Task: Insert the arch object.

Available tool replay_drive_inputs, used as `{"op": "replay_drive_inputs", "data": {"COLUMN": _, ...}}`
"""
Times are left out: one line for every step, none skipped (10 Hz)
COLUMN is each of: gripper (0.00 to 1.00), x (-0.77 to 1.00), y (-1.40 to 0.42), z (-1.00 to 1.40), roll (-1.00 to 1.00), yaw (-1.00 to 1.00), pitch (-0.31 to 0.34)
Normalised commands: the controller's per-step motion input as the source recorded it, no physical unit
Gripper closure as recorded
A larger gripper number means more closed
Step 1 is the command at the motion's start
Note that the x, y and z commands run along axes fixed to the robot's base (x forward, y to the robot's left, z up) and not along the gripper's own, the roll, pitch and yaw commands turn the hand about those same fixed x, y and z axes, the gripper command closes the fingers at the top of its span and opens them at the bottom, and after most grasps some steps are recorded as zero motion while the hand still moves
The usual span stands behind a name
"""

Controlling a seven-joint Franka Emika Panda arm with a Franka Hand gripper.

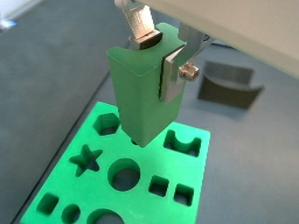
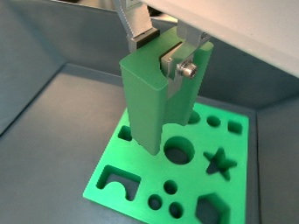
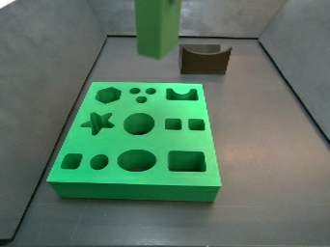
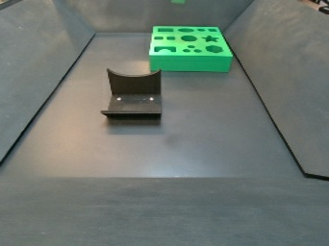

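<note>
The gripper (image 1: 152,63) is clamped on a tall green piece, the arch (image 1: 142,92); one silver finger (image 2: 183,63) lies flat against its upper side. I take this piece for the arch because a channel runs down one face in a wrist view. It hangs upright, long axis vertical, presumably so its end can go straight down into a hole. In a side view the arch (image 3: 157,27) is clear of the board (image 3: 129,188), above the board's end nearest the counter's far edge, not yet lowered. The arch cutout (image 3: 180,94) lies at that same end, so only a short sideways shift and matching the notch seem left. The dark fixture (image 3: 204,59) stands unused by the far edge.
</note>
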Motion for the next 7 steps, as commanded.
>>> {"op": "replay_drive_inputs", "data": {"gripper": 1.0, "x": 0.07, "y": 0.0, "z": -0.37, "roll": -0.04, "yaw": -1.0, "pitch": 0.0}}
{"op": "replay_drive_inputs", "data": {"gripper": 1.0, "x": 0.12, "y": 0.0, "z": -0.22, "roll": -0.15, "yaw": -0.92, "pitch": -0.061}}
{"op": "replay_drive_inputs", "data": {"gripper": 1.0, "x": 0.09, "y": 0.0, "z": -0.27, "roll": -0.13, "yaw": -0.95, "pitch": -0.039}}
{"op": "replay_drive_inputs", "data": {"gripper": 1.0, "x": 0.0, "y": 0.0, "z": -0.36, "roll": -0.03, "yaw": -1.0, "pitch": 0.0}}
{"op": "replay_drive_inputs", "data": {"gripper": 1.0, "x": 0.0, "y": 0.0, "z": -0.37, "roll": 0.0, "yaw": -1.0, "pitch": 0.0}}
{"op": "replay_drive_inputs", "data": {"gripper": 1.0, "x": 0.0, "y": 0.0, "z": -0.37, "roll": 0.0, "yaw": -1.0, "pitch": 0.0}}
{"op": "replay_drive_inputs", "data": {"gripper": 1.0, "x": 0.0, "y": 0.0, "z": -0.37, "roll": 0.0, "yaw": -1.0, "pitch": 0.0}}
